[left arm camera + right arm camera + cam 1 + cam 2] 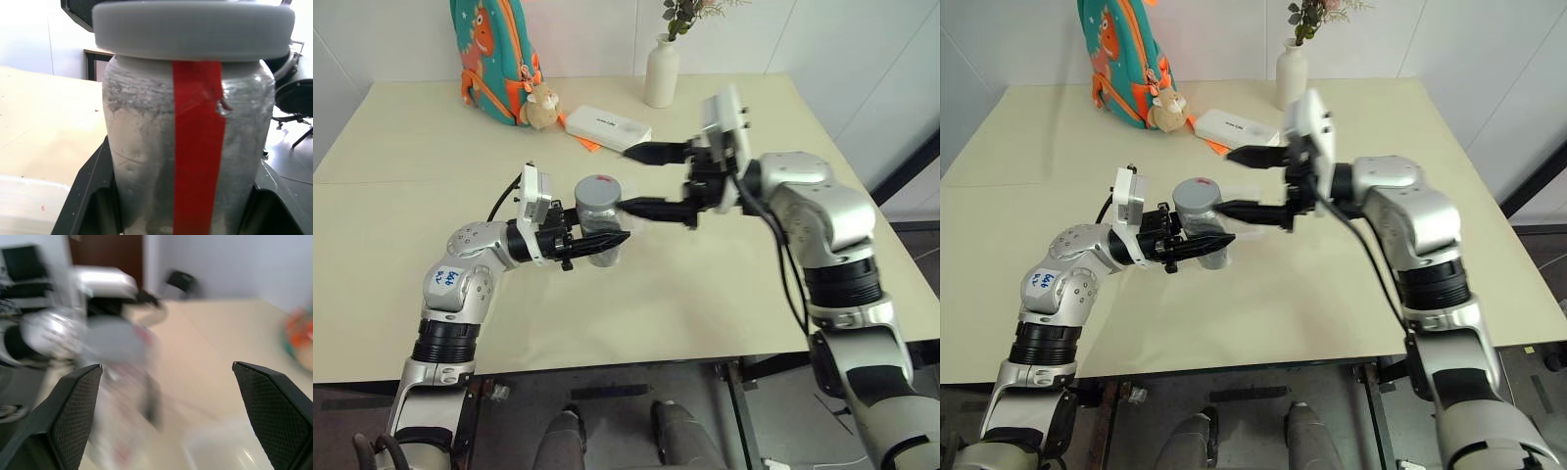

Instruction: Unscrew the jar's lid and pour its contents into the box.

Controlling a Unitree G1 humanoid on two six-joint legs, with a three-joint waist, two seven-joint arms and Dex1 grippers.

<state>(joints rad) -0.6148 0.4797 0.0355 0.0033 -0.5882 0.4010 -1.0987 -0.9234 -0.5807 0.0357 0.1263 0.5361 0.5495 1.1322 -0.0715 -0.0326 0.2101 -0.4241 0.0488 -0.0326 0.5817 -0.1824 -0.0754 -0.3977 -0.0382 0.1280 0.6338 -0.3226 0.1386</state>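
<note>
A small clear jar (598, 217) with a red stripe is held upright above the pale table (705, 294), clamped between the two black fingers of the left gripper (599, 245), which are pressed against its lower body from either side. The grey lid (598, 186) is seated on the jar's top, above those fingers. Just beyond the jar, the right gripper (641, 180) is pointed toward it with its jaws spread wide and nothing between them; its lower fingertip is seen close beside the jar's upper part. Farther back on the table, a white oblong case (608, 127), a white vase (662, 71) and a colourful backpack (494, 54) are placed.
</note>
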